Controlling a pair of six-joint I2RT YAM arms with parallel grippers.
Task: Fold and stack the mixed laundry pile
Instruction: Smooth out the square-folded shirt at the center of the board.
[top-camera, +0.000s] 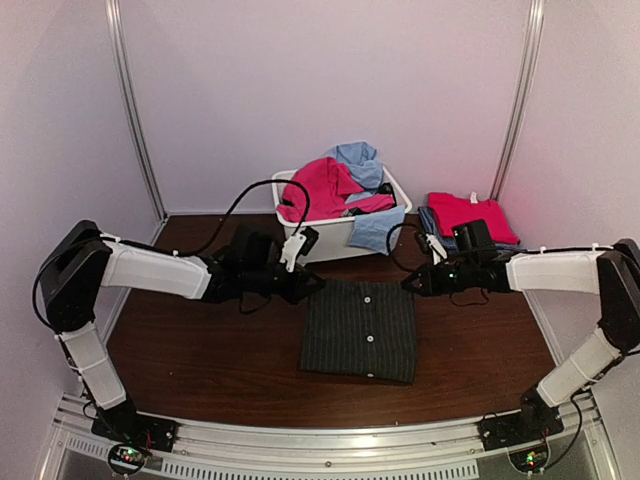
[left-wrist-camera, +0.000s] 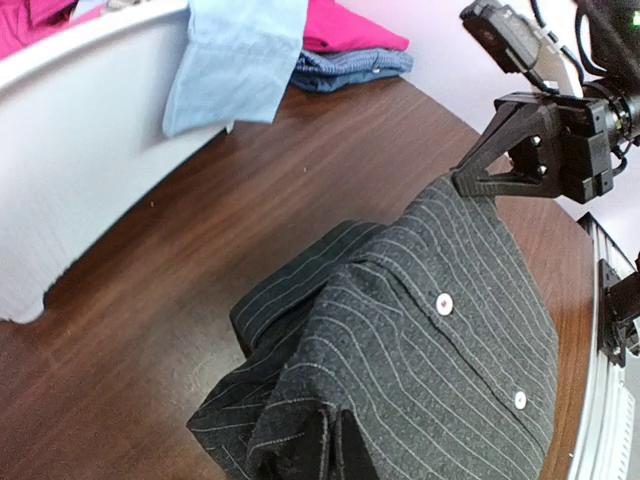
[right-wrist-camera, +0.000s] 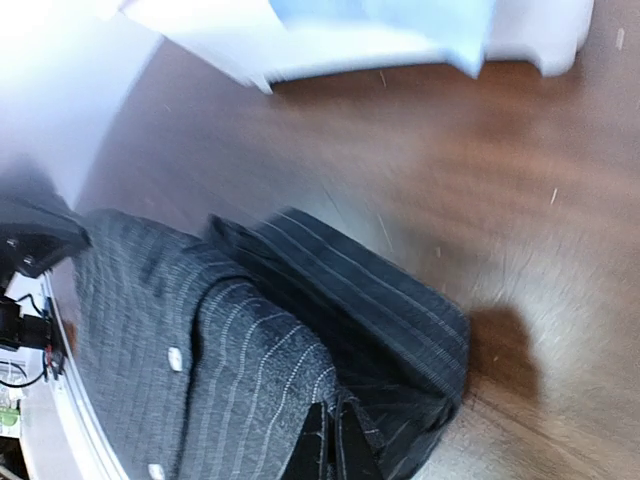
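Note:
A black pinstriped shirt (top-camera: 360, 328) is held up by its far corners, folded into a rectangle, over the table's middle, buttons up. My left gripper (top-camera: 318, 284) is shut on its far left corner, which bunches round the jaws in the left wrist view (left-wrist-camera: 332, 448). At the far right corner my right gripper (top-camera: 408, 283) is shut on the cloth, with the fold pinched between its fingers (right-wrist-camera: 333, 440). The rest of the laundry pile, bright pink-red (top-camera: 325, 185) and light blue (top-camera: 360, 160) garments, sits heaped in the white tub (top-camera: 325, 238).
A light blue piece (left-wrist-camera: 235, 60) hangs over the tub's front wall (left-wrist-camera: 80, 180). At the back right lies a folded stack, a pink-red garment (top-camera: 470, 215) on top of a blue one (left-wrist-camera: 350, 68). White walls close in the table on three sides.

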